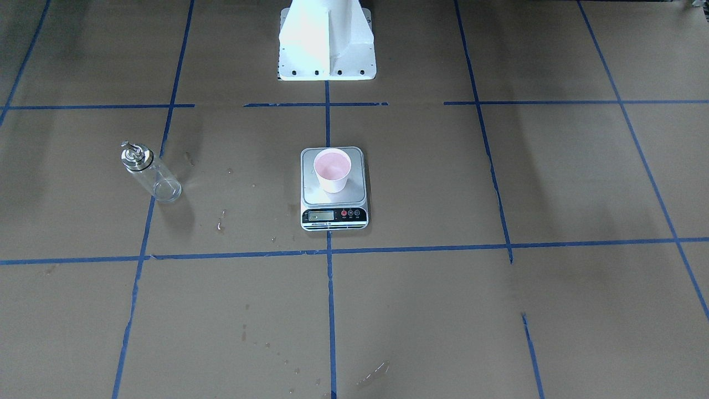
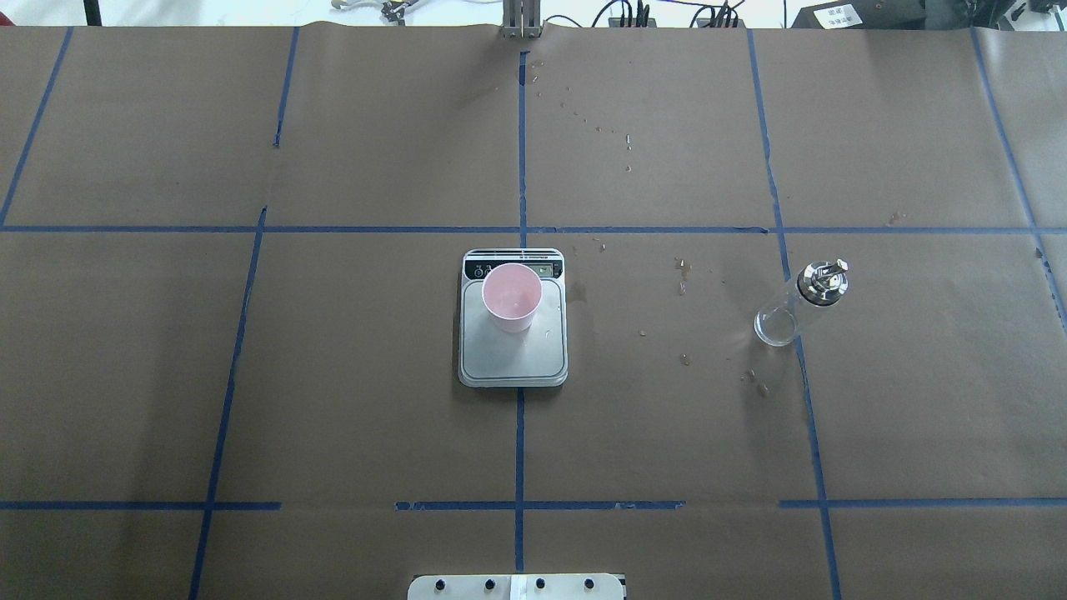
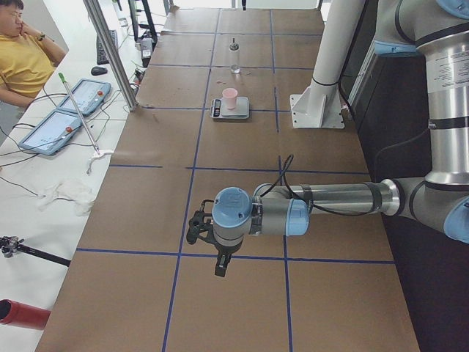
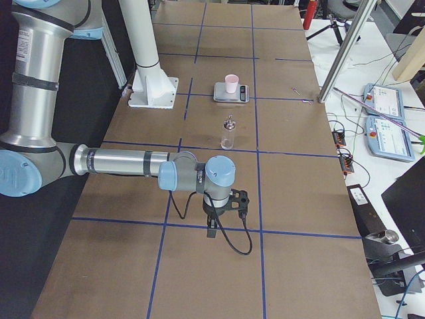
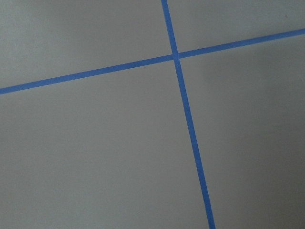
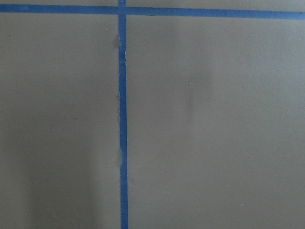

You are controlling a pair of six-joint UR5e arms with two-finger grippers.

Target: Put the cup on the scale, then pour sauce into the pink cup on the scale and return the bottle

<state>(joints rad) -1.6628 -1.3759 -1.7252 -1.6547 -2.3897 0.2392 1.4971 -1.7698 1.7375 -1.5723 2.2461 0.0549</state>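
A small pale pink paper cup [image 1: 332,170] stands upright on the silver steel plate of a flat kitchen scale [image 1: 355,192] at mid-table, with the clear glass silver-capped bottle [image 1: 150,172] upright, well apart to the robot's right. The left gripper [image 3: 193,229] and right gripper [image 4: 242,199] hover far off either side; whether they grip or gape cannot be told
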